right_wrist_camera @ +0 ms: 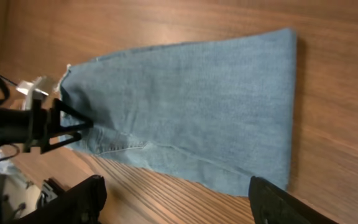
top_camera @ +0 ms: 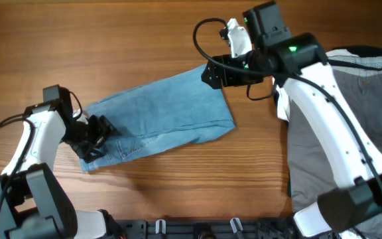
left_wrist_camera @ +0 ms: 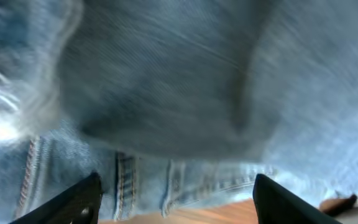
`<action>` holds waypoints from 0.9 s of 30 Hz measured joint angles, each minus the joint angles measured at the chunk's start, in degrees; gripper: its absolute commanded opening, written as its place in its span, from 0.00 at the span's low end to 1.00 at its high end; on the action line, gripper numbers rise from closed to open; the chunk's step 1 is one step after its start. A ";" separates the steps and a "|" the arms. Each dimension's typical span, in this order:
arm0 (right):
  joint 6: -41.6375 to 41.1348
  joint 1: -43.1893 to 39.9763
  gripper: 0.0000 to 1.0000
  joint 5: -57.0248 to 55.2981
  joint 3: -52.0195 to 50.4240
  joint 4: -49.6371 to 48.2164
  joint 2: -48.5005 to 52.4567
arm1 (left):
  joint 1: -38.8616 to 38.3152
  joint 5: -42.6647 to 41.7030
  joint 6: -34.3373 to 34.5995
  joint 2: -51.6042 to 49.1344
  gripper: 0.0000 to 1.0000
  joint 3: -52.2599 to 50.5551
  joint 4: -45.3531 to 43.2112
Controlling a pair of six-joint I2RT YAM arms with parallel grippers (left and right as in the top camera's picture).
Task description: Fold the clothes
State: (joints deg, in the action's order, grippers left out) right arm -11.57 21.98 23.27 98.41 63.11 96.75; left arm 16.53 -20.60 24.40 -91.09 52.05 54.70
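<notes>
The light-blue denim jeans (top_camera: 161,116) lie folded in a long slanted strip across the middle of the table. My left gripper (top_camera: 97,141) is at their lower left end, open, its fingers (left_wrist_camera: 176,205) spread just over the seamed denim (left_wrist_camera: 185,93) at the edge. My right gripper (top_camera: 209,74) is open and empty by the jeans' upper right corner; its fingers (right_wrist_camera: 179,205) hang over bare wood, with the jeans (right_wrist_camera: 185,106) spread out beyond. Grey trousers (top_camera: 323,133) lie at the right under the right arm. A white garment (top_camera: 282,106) shows beside them.
The wooden table (top_camera: 111,40) stretches around the jeans. A black rail with clips (top_camera: 197,229) runs along the front edge. The right arm's cable (top_camera: 201,36) loops above the jeans' right end.
</notes>
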 measured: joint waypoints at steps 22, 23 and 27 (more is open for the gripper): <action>0.20 0.00 0.79 -2.97 0.00 0.81 -0.61 | 1.64 -2.69 6.23 -0.09 0.33 -6.36 -19.91; 0.20 0.00 0.79 -2.97 0.00 0.81 -0.61 | 1.64 -3.80 6.19 -0.09 0.25 -6.36 -20.85; 0.20 0.00 0.79 -2.99 0.00 0.79 -0.61 | 1.64 -6.32 6.29 -0.11 0.16 -6.36 -21.57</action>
State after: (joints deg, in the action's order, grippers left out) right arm -11.38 21.98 20.27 98.41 63.90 96.14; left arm 18.17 -26.92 30.70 -91.20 45.69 33.12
